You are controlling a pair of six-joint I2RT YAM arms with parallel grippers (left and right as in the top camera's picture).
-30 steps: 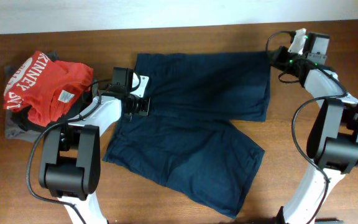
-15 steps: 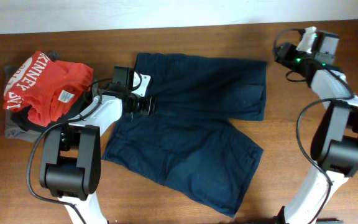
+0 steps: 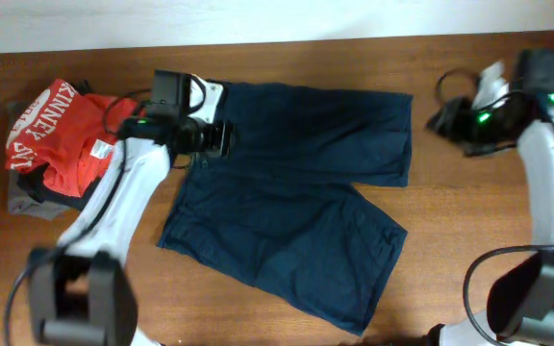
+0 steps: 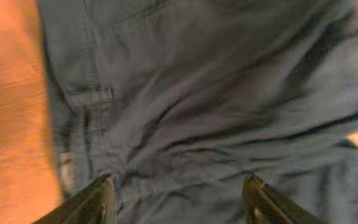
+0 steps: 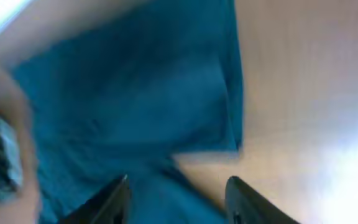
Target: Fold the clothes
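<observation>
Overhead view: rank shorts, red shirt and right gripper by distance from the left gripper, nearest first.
From the left gripper:
1. shorts: directly beneath it, at the waistband.
2. red shirt: off to its left, clear of the shorts.
3. right gripper: far to the right, beyond the shorts' upper leg hem.

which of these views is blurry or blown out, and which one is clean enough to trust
overhead: the shorts are sharp and evenly lit, but the left arm is soft and the right arm is badly smeared; left wrist: everything is soft, the seams are streaked and the colours dull; right wrist: the heaviest blur, with the table washed out by glare at the lower right and the shorts tinted teal
</observation>
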